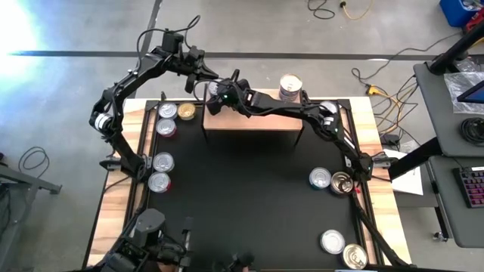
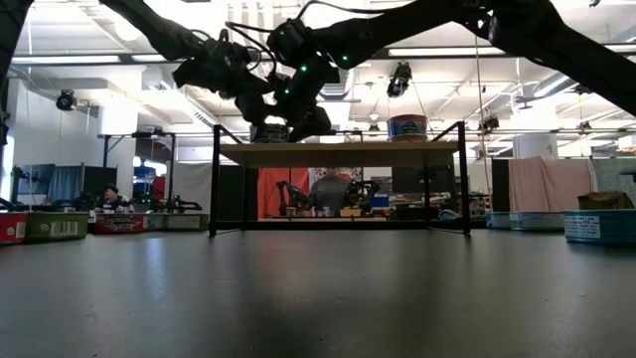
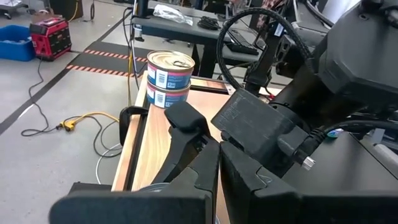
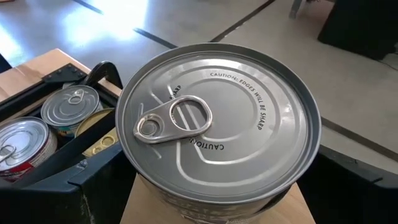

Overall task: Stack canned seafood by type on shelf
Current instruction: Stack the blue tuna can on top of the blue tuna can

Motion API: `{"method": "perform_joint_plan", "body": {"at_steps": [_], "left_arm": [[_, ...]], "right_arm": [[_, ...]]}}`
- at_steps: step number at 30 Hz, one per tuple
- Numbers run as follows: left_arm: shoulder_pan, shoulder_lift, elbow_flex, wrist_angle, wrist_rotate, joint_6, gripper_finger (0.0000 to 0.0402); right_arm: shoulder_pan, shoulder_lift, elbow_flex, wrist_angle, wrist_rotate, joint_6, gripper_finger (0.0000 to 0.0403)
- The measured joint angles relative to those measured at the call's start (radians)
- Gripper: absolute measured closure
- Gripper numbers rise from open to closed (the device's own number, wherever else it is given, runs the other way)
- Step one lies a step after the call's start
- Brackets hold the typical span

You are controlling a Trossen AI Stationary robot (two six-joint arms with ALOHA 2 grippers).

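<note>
Silver pull-tab tin (image 4: 217,127) w/ right hand (image 1: 215,96) clamped round it, over shelf (image 1: 253,125); left hand (image 1: 198,75) shut.

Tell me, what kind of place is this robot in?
Probably a robot lab or workshop. Cables lie on the bare floor, a desk with a keyboard stands beside the table, and the low view shows long ceiling lights over more benches behind the shelf.

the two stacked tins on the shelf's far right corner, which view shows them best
The left wrist view: the stacked tins sit unblocked, showing a pull-tab lid and blue, white and pink labels. The high view shows only the top lid on the shelf; the low view shows them small and distant. The right wrist view doesn't show them.
</note>
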Motion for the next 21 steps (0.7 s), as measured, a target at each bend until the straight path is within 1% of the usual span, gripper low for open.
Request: {"method": "perform_joint_plan", "body": {"at_steps": [7, 10, 13, 17, 21], "left_arm": [[0.0, 0.0, 0.0, 0.0, 0.0, 0.015, 0.0401], [0.0, 0.0, 0.0, 0.001, 0.0, 0.022, 0.0401], [0.0, 0.0, 0.0, 0.001, -0.004, 0.03, 0.0401], [-0.003, 0.0, -0.002, 0.0, -0.065, 0.036, 0.0401], [-0.005, 0.0, -0.009, 0.001, -0.097, 0.041, 0.0401]], "right_arm": [[0.007, -0.001, 0.004, 0.007, 0.021, 0.0, 0.0035], [0.008, -0.002, 0.004, 0.016, 0.063, -0.002, 0.0035], [0.009, -0.002, 0.007, 0.059, 0.073, -0.015, 0.0035], [0.006, -0.003, 0.011, 0.064, 0.071, -0.002, 0.0035], [0.0, -0.001, -0.004, 0.051, 0.047, 0.001, 0.0035]]}}
